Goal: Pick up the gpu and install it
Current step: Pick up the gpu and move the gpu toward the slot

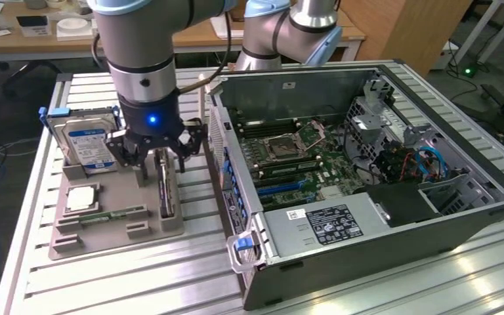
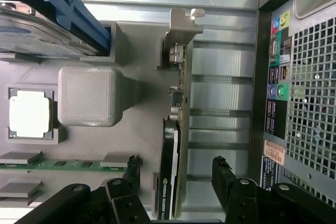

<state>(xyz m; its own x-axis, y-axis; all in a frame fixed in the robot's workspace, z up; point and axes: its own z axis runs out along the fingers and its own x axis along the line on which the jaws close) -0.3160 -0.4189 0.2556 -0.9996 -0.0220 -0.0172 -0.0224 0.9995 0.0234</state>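
While the pincer (image 1: 163, 172) gapes astride it, the thin dark gpu (image 2: 169, 156) stands edgewise.

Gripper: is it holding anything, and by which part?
Nothing is held. The gripper is open, its fingers either side of the gpu standing on edge in the grey holder, apart from it on both sides.

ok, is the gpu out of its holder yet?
No, the gpu stands on edge in the grey holder, with the open end effector straddling it.
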